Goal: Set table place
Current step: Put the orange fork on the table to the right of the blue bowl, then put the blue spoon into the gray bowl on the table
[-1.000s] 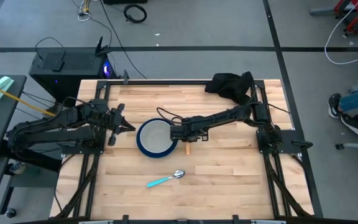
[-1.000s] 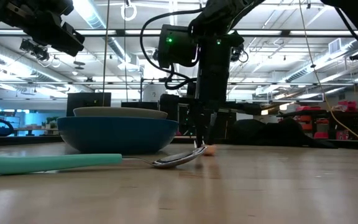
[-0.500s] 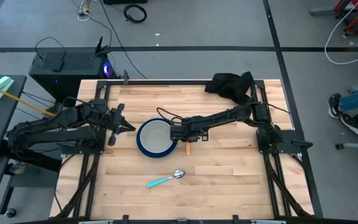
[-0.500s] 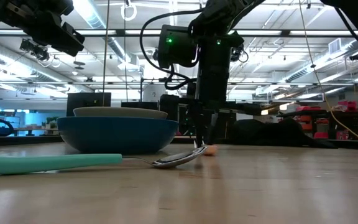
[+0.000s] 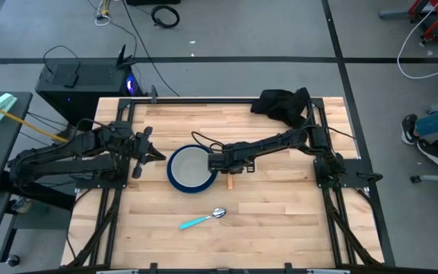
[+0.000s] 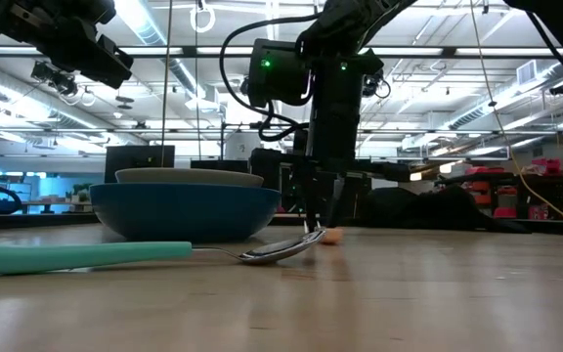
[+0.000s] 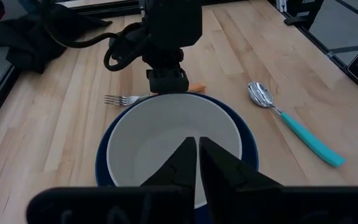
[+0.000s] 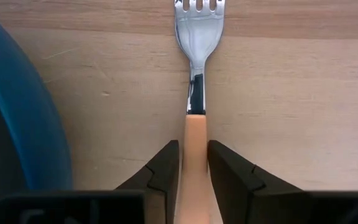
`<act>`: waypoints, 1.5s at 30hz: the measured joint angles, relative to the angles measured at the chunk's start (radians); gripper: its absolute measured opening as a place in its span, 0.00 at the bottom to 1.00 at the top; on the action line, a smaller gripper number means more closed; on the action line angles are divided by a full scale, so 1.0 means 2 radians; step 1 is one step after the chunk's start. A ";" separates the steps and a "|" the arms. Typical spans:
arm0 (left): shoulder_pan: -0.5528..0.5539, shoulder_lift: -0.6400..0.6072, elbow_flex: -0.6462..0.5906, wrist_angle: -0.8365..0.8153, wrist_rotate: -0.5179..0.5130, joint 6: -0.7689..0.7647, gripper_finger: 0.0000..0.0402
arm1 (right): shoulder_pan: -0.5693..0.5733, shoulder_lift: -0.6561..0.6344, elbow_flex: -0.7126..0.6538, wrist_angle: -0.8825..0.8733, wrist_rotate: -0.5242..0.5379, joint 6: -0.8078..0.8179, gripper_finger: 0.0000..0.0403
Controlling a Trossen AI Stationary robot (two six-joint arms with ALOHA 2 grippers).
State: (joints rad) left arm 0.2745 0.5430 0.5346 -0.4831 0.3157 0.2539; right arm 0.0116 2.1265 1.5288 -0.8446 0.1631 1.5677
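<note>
Fork tines are pointing toward the top of the right wrist frame, its orange handle running straight down between the right gripper fingers, which are standing narrow on either side of the handle but are not pinching it. In the high view the fork is lying flat on the tabletop just right of the blue plate at frame center, with the grey bowl sitting inside it. The right arm is stretching leftward, wrist pitched down over the handle. The spoon is lying diagonally below the plate, bowl end upper right. The left gripper is hovering left of the plate, fingers nearly together, holding nothing.
</note>
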 joint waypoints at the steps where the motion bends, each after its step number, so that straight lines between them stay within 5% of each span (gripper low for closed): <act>1: 0.000 0.000 0.000 0.000 0.000 0.000 0.07 | 0.000 0.000 0.000 0.000 0.000 0.000 0.23; 45: 0.000 0.000 0.000 0.001 0.000 0.000 0.07 | -0.008 -0.031 -0.001 -0.011 -0.030 -0.039 0.23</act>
State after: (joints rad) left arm 0.2745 0.5428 0.5346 -0.4821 0.3157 0.2543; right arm -0.0040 2.0651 1.5261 -0.8666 0.1037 1.4903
